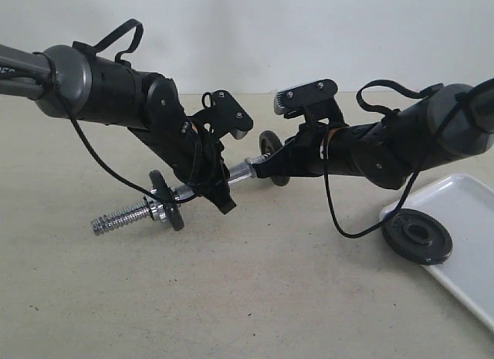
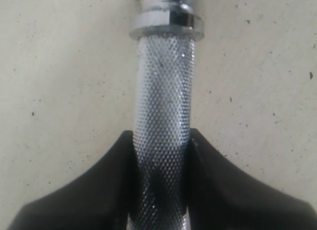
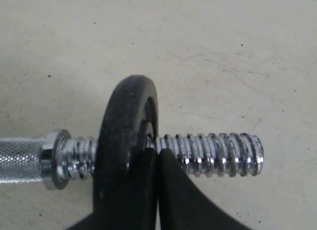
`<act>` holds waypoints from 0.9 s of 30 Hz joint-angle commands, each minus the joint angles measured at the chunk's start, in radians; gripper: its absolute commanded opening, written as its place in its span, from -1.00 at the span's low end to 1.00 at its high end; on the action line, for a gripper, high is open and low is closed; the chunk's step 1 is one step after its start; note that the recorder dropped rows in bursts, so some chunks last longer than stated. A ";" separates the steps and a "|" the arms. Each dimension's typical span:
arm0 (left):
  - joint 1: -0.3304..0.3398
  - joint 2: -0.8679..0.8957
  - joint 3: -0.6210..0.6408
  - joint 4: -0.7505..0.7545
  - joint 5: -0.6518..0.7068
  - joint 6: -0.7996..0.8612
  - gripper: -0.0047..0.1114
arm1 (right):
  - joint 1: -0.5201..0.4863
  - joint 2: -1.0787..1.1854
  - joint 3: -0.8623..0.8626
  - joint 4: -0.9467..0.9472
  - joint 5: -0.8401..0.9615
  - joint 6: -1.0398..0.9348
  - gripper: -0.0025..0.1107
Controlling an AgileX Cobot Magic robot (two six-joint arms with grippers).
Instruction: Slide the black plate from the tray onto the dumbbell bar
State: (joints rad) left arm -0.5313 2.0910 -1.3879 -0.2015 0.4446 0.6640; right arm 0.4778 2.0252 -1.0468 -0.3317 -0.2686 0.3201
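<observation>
Counter (image 1: pixel 231 297) is carrying everything here, pale and speckled. At the near right the white tray (image 1: pixel 463 220) is sitting, and the black plate (image 1: pixel 401 237) is lying flat at the tray's left corner, partly overhanging its rim, well apart from both arms. Farther back, left of the middle, the dumbbell bar (image 1: pixel 123 216) is slanting, its threaded left end low near the counter and its right end higher. A left-end disc (image 1: pixel 167 201) is sitting just inside that thread. The left tool (image 1: pixel 220 193) is pinching the bar's cross-hatched shaft (image 2: pixel 162 116), one finger pressing on each side. Farther right, the right tool (image 3: pixel 156 156) is pressed together, its tips touching the right-end disc (image 3: pixel 124 141) where the bare thread (image 3: pixel 218 153) is sticking out.
</observation>
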 commanded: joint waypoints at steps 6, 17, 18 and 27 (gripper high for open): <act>-0.038 -0.099 -0.053 -0.184 -0.343 -0.019 -0.84 | 0.087 0.001 -0.001 -0.121 -0.159 0.015 -0.94; -0.038 -0.101 -0.053 -0.184 -0.396 -0.065 -0.84 | 0.116 0.001 -0.001 -0.175 -0.177 0.014 -0.94; -0.038 -0.101 -0.053 -0.184 -0.396 -0.065 -0.84 | 0.120 0.001 -0.001 -0.175 -0.177 0.014 -0.94; -0.038 -0.106 -0.053 -0.184 -0.396 -0.065 -0.84 | 0.123 0.001 -0.001 -0.175 -0.142 -0.002 -0.94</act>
State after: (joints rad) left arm -0.5310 2.0885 -1.4006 -0.2506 0.5969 0.6115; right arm 0.5407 2.0252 -1.0468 -0.4246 -0.3369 0.3210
